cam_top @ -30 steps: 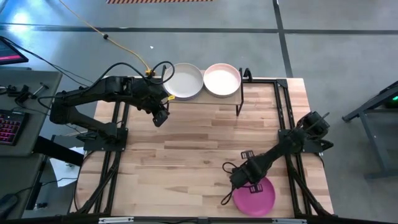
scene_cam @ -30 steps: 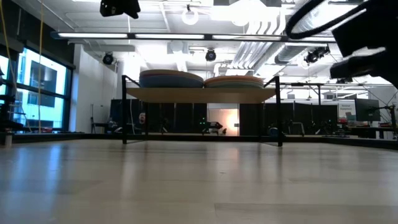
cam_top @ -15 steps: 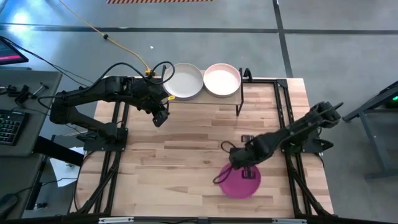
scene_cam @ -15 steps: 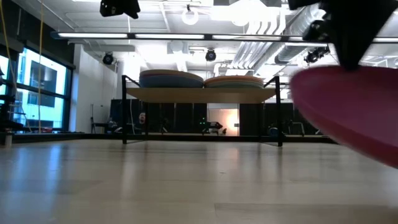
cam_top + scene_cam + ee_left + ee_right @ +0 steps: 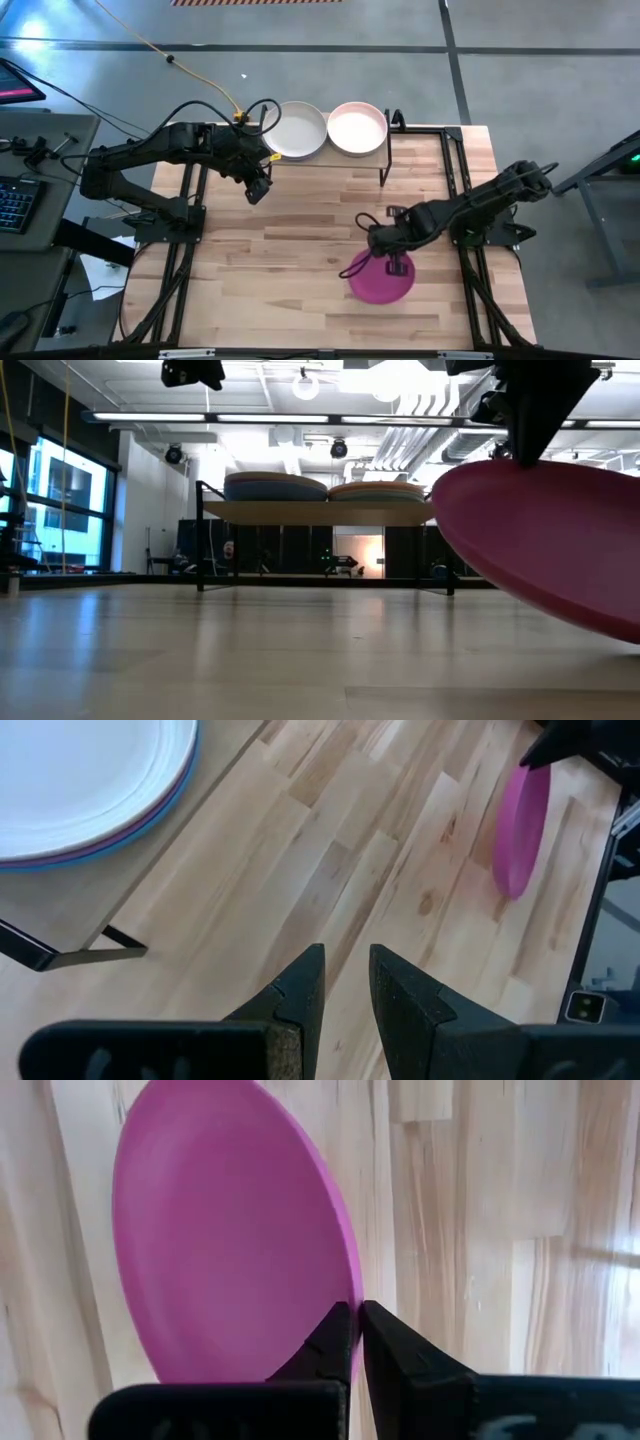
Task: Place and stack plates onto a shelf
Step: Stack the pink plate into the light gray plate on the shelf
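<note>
Right wrist view showed the round, matte magenta plate (image 5: 230,1230) pinched at its rim by the right hand (image 5: 357,1330), fingers pressed together on the thin edge. Seen from above, it hung tilted over the middle of the light-wood desk (image 5: 300,240), well short of the small wood-topped shelf (image 5: 340,165) with black metal legs, where two stacks of plates (image 5: 298,130) already sat. Such a narrow edge grip could let the plate swing or slip out; carried low, it might clip the shelf's edge. The left hand (image 5: 258,190), slightly spread and empty, hovered near the shelf.

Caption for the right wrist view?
Right gripper pinching the rim of the magenta plate above the wooden table.
</note>
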`<control>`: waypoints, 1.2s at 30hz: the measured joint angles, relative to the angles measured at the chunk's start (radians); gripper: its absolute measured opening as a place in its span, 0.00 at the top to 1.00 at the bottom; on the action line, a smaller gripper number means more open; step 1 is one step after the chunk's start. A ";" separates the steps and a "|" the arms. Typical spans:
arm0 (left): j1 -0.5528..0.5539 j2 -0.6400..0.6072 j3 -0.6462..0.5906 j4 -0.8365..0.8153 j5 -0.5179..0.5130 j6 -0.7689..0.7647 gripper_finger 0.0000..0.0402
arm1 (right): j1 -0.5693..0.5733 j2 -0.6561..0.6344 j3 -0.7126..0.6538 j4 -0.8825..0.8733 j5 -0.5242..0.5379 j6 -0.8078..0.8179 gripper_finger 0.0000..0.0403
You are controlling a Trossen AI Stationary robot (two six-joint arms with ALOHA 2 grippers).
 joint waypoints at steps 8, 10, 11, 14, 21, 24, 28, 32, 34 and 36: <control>0.000 0.000 0.000 -0.001 -0.001 0.023 0.82 | -0.016 -0.042 0.000 0.035 0.002 0.010 1.00; 0.000 0.000 0.000 -0.001 -0.001 0.035 0.82 | -0.028 -0.060 0.000 0.043 0.002 0.019 1.00; 0.000 0.000 0.000 -0.001 -0.001 0.039 0.82 | -0.035 -0.072 0.000 0.050 0.006 0.020 1.00; 0.002 0.000 0.000 -0.001 -0.001 0.040 0.82 | -0.060 -0.103 0.000 0.073 0.020 0.031 1.00; 0.005 0.000 0.000 -0.001 -0.001 0.081 0.82 | -0.109 -0.151 0.000 0.090 0.025 0.043 1.00; 0.005 0.000 0.000 -0.001 -0.001 0.099 0.82 | -0.121 -0.156 0.000 0.098 0.026 0.038 1.00; 0.005 0.000 0.000 -0.001 -0.001 0.126 0.82 | -0.131 -0.156 0.000 0.099 0.029 0.026 1.00; 0.005 0.000 0.000 -0.001 0.014 0.195 0.82 | -0.131 -0.156 0.000 0.102 0.032 0.024 1.00; 0.005 0.000 0.000 0.000 0.023 0.213 0.82 | -0.131 -0.156 0.000 0.109 0.032 0.025 1.00; 0.005 0.000 -0.015 0.003 0.041 0.214 0.80 | -0.131 -0.156 0.000 0.116 0.031 0.025 1.00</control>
